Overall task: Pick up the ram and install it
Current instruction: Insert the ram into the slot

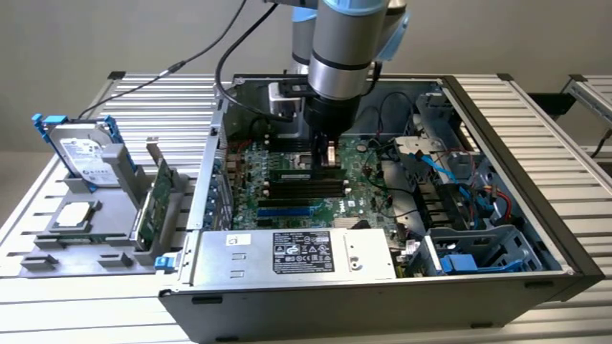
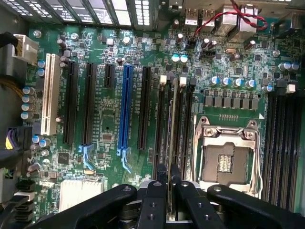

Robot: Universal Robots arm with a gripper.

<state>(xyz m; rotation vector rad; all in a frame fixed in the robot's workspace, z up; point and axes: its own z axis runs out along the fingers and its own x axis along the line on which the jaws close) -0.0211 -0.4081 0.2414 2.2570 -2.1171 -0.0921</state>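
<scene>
The ram (image 2: 171, 129) is a thin green stick seen edge-on in the wrist view, running along the black memory slots (image 2: 159, 124) of the motherboard (image 2: 105, 119). My gripper (image 2: 169, 186) is shut on the ram, with one black finger on each side of it. In the exterior view the gripper (image 1: 322, 156) reaches down into the open computer case (image 1: 497, 136), and the ram (image 1: 292, 174) lies level just over the memory slots (image 1: 304, 189). Whether the ram sits in a slot or just above it cannot be told.
The metal CPU socket (image 2: 226, 157) lies close beside the slots, and further memory slots (image 2: 283, 143) lie beyond it. The power supply (image 1: 297, 251), blue cables (image 1: 449, 172) and drive cage (image 1: 478, 251) crowd the case. A grey stand at the exterior view's left holds a blue-railed hard drive (image 1: 82, 150).
</scene>
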